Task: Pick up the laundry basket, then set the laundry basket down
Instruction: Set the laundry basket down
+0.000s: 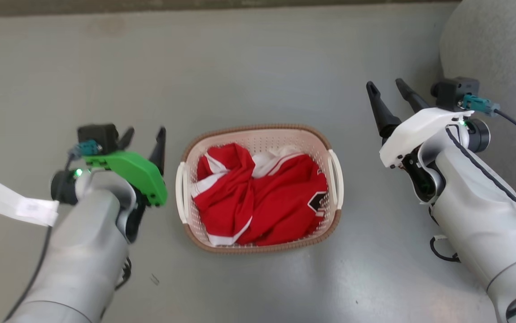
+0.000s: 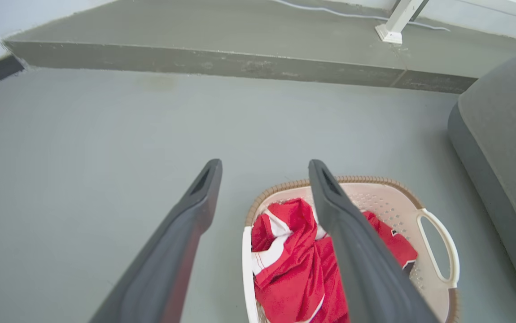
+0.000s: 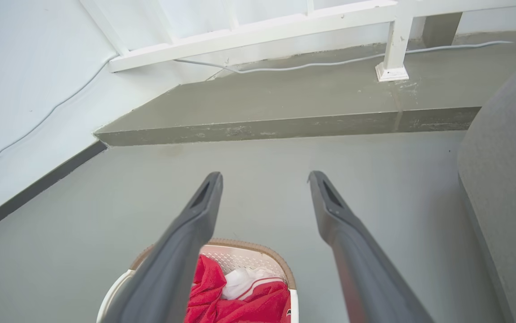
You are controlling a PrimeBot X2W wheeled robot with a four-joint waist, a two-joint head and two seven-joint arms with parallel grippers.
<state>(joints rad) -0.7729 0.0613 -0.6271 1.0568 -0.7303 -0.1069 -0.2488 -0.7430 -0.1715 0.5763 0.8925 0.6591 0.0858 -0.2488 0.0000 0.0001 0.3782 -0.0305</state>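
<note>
In the head view the left gripper (image 1: 146, 131), fingers wide apart and empty, sits at nine o'clock of the laundry basket (image 1: 258, 128). The basket rests on the grey floor (image 1: 258, 67) and holds red clothes (image 1: 262, 197). The right gripper (image 1: 384, 84), also wide and empty, hangs at two o'clock. The right wrist view adds a white railing (image 3: 258, 35) above a step (image 3: 285, 128).

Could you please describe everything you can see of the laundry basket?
The basket is cream perforated plastic, rounded-rectangular, with a brown woven-look rim and base band, and white handles on its two short sides. It stands upright on the grey floor, holding crumpled red-and-white clothes. Nothing grips it: the left pincer and right pincer, both open, are off to either side, apart from it.
</note>
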